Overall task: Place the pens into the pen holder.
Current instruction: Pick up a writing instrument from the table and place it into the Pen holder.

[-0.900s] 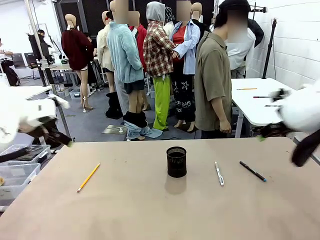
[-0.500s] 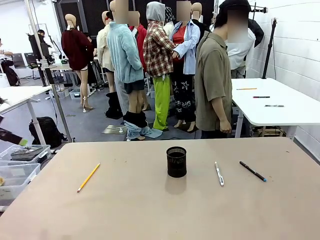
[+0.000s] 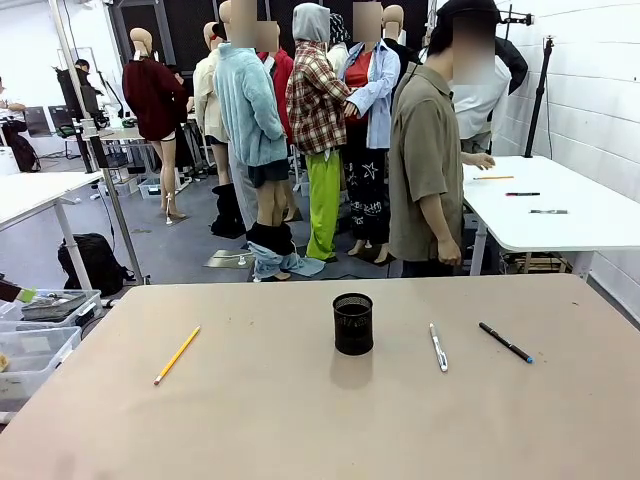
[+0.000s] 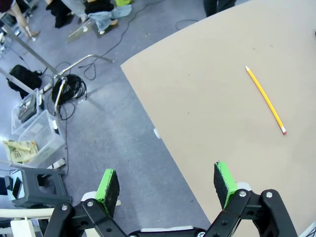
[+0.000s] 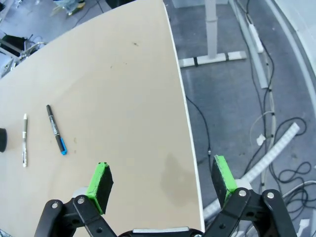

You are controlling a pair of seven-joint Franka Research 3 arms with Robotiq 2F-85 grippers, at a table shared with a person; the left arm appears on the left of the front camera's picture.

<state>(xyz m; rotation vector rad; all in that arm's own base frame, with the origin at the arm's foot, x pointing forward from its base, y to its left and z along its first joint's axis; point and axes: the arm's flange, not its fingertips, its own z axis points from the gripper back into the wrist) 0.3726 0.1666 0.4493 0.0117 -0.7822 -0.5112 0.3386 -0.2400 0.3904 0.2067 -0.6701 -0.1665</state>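
- Pens point(image 3: 438, 347) are all lying loose, and neither gripper is holding one: the left gripper point(image 4: 168, 177) and the right gripper point(image 5: 163, 180) are both gaping fully, with nothing between the green pads.
- Both arms are swinging back out of the front view. A second ago they were crowding its sides, and now just a green tip is peeking in at the left edge.
- The left gripper is hanging over the floor point(image 4: 123, 128) just off the worktop's left edge. The right one is hovering across the right edge.
- To my eye this is a pull-back to a start pose, so the first pick is not begun.
- On the tan worktop point(image 3: 300, 430), the yellow pencil point(image 3: 177, 354) is lying well left of the pen holder point(image 3: 353, 323). The silver-white pen point(image 3: 438, 347) and the blue-tipped black pen point(image 3: 505, 342) are lying to its right, apart from each other.
- The holder is standing upright near the middle.
- Beyond, a person point(image 3: 425, 160) is standing at the far side, cables point(image 4: 69, 89) and plastic boxes point(image 3: 30, 345) are sitting on the floor, and a white table point(image 3: 580, 215) is carrying more pens.
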